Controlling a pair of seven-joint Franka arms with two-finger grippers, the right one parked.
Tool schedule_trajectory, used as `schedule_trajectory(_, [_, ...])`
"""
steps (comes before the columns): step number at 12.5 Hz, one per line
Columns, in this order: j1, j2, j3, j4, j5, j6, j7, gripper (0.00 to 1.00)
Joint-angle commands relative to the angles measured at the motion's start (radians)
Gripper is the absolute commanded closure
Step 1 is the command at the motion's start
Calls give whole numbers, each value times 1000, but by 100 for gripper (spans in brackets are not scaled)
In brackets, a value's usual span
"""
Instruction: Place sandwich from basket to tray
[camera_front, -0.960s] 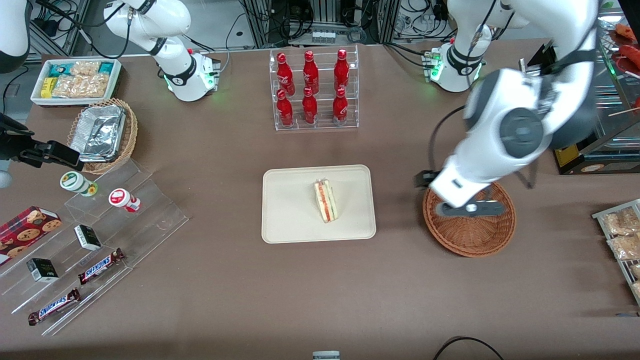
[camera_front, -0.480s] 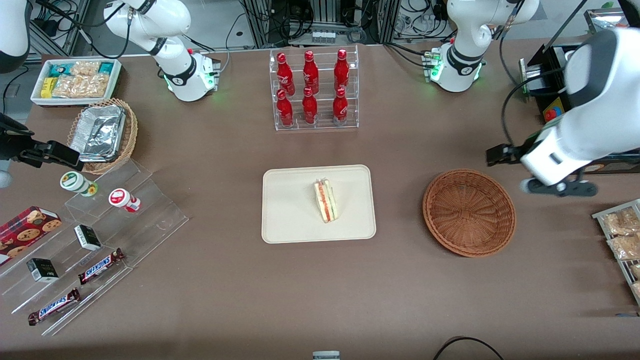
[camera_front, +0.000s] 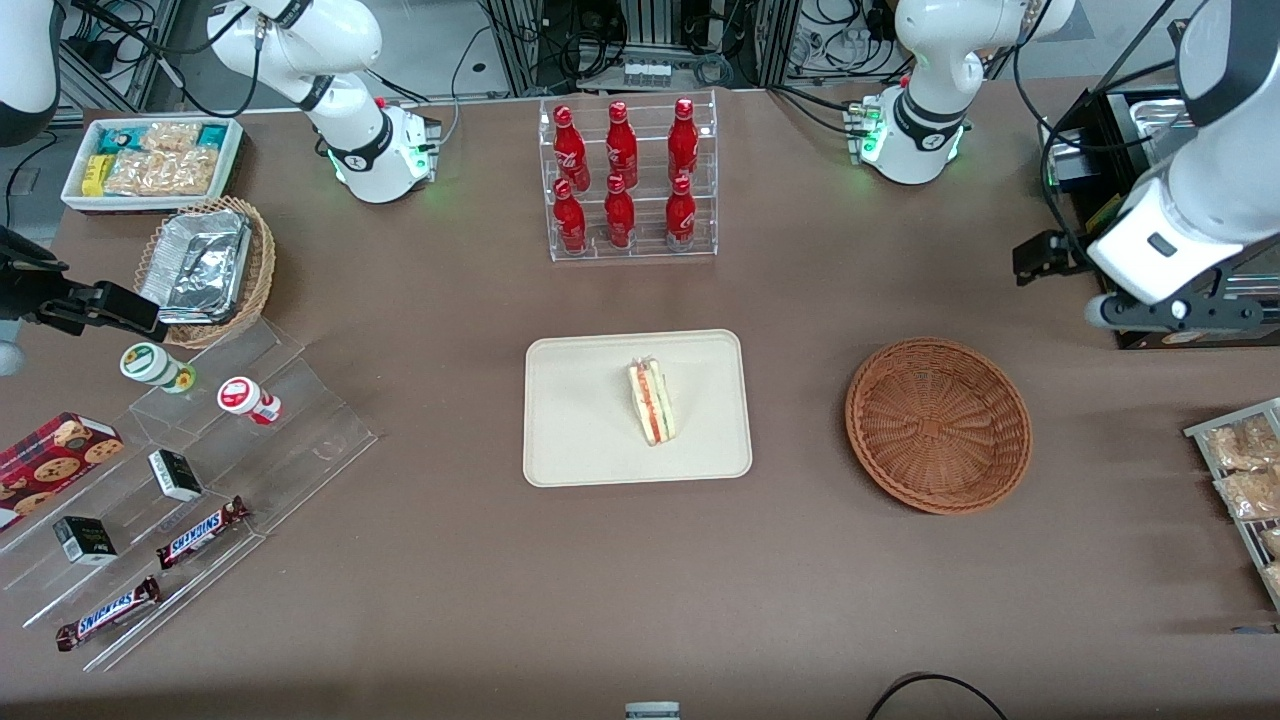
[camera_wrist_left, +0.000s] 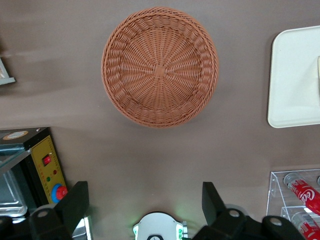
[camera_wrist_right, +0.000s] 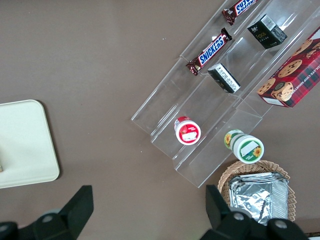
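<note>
Sandwich (camera_front: 652, 402) sits on the tray (camera_front: 580, 420), basket (camera_front: 938, 424) empty. Your gripper (camera_wrist_left: 145, 205) hangs fingers wide, at basket's 2 o'clock. Sandwich looks light, soft, slippery wrap: grip flat bread sides gently.

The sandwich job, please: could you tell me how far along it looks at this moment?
It looks done. The sandwich lies on the tray, and the basket holds nothing. Nothing is in hand: the gripper is open, raised above the table toward the working arm's end, farther from the front camera than the basket. Nothing visible is left to move.
</note>
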Motion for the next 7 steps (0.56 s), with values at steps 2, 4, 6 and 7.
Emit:
schedule_trajectory(2, [6, -72, 39, -29, 0, -23, 6, 0])
schedule_trajectory(4, [-34, -87, 88, -29, -1, -34, 6, 0])
schedule_trajectory(6, [-31, -94, 101, -31, -19, -35, 5, 0])
schedule_trajectory(7, [-29, -94, 101, -31, -44, -32, 5, 0])
